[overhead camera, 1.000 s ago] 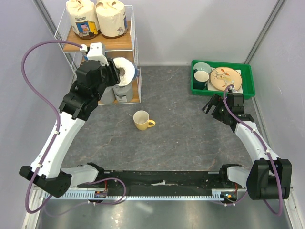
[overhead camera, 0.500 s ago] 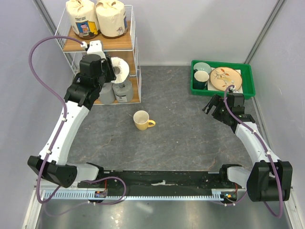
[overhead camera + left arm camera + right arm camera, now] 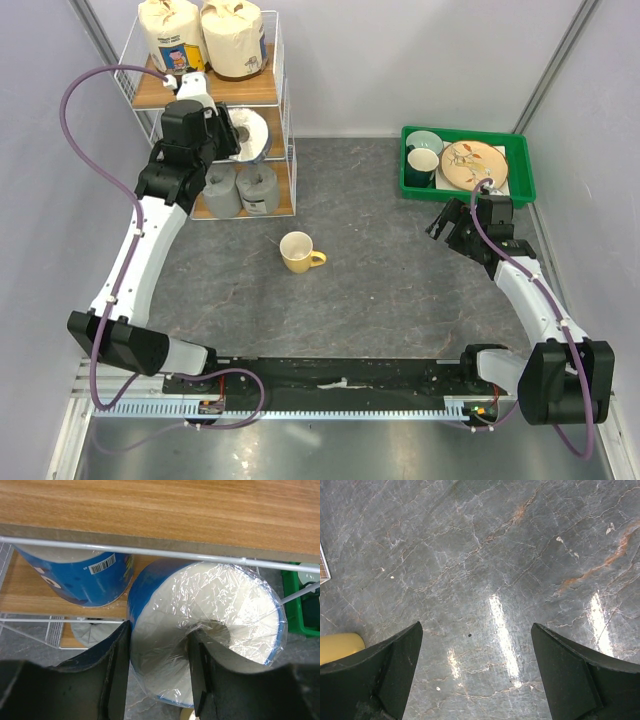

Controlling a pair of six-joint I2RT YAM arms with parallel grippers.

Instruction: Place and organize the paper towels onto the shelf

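White-and-blue, the final roll point(image 3: 210, 615) is clamped in our left pincer point(image 3: 159, 645), lying sideways at the shelf's point(image 3: 245, 92) middle tier beside its twin point(image 3: 75, 577). Cream rolls point(image 3: 205, 38) fill the top and grey rolls point(image 3: 240, 188) the bottom, so we judge only the release is left. Our left arm stretches to the far-left corner of the surface point(image 3: 380, 270). Our right pincer point(image 3: 475, 630), jaws apart, hovers near the right edge.

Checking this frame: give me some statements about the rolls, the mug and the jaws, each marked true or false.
1. Two cream rolls stand on the shelf's top tier. True.
2. The left jaws are shut on a blue-and-white roll. True.
3. The right jaws hold the mug. False: they are open and empty over the table; the mug stands apart from them.
4. The grey rolls sit in the green tray. False: they stand on the shelf's lowest tier; the tray holds dishes.
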